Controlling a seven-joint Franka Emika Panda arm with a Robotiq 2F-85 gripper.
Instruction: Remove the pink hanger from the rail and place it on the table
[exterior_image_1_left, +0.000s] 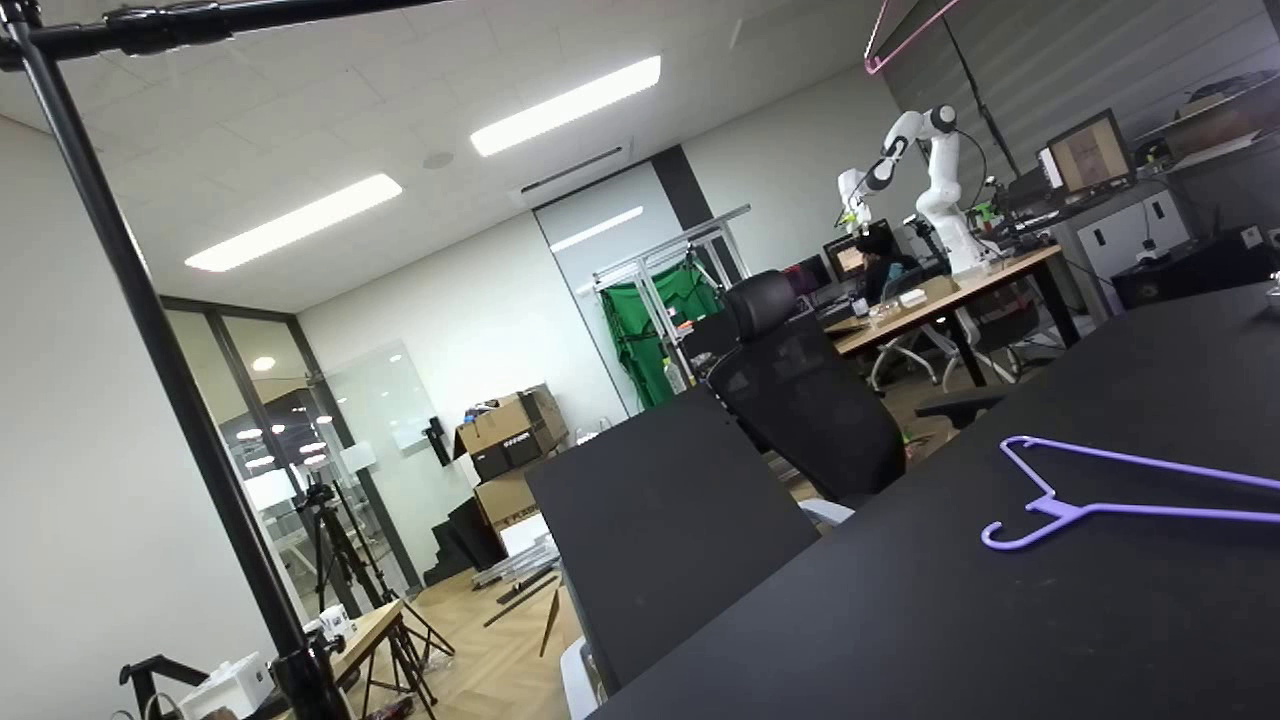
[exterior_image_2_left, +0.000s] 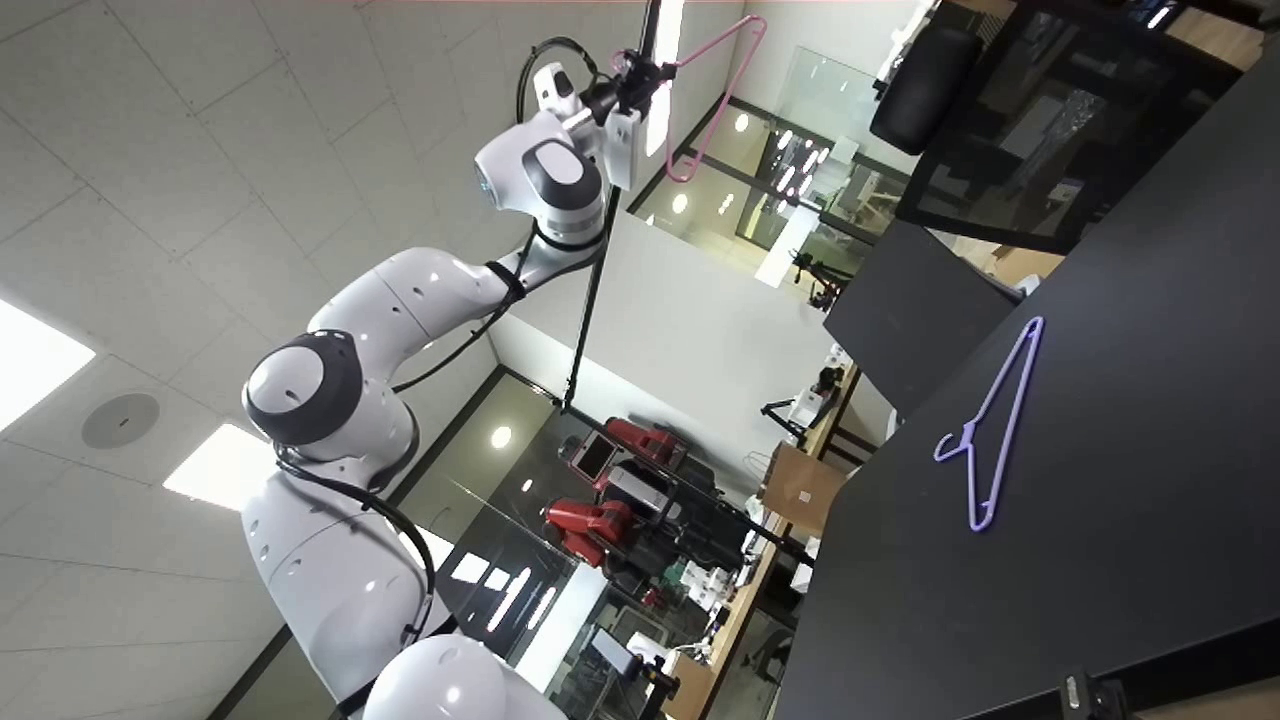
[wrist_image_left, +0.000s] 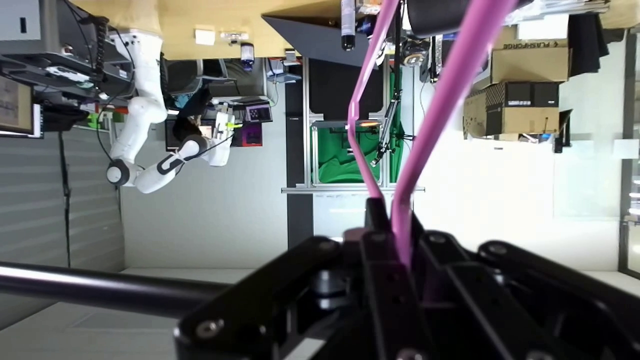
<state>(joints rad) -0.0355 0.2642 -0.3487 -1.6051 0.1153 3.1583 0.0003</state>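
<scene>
Apparent unhooking step: the end effector is gripping the pink hanger, next presumably needing to clear the rail.

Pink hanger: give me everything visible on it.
The pink hanger is a slim, smooth, plastic-looking clothes hanger: hook, two sloping shoulders and a bottom bar, with nothing hung on it. The gripper is closed on it near the neck, holding it in the air, off the table. The hook is partly hidden, so whether it touches the rail can't be told.
</scene>
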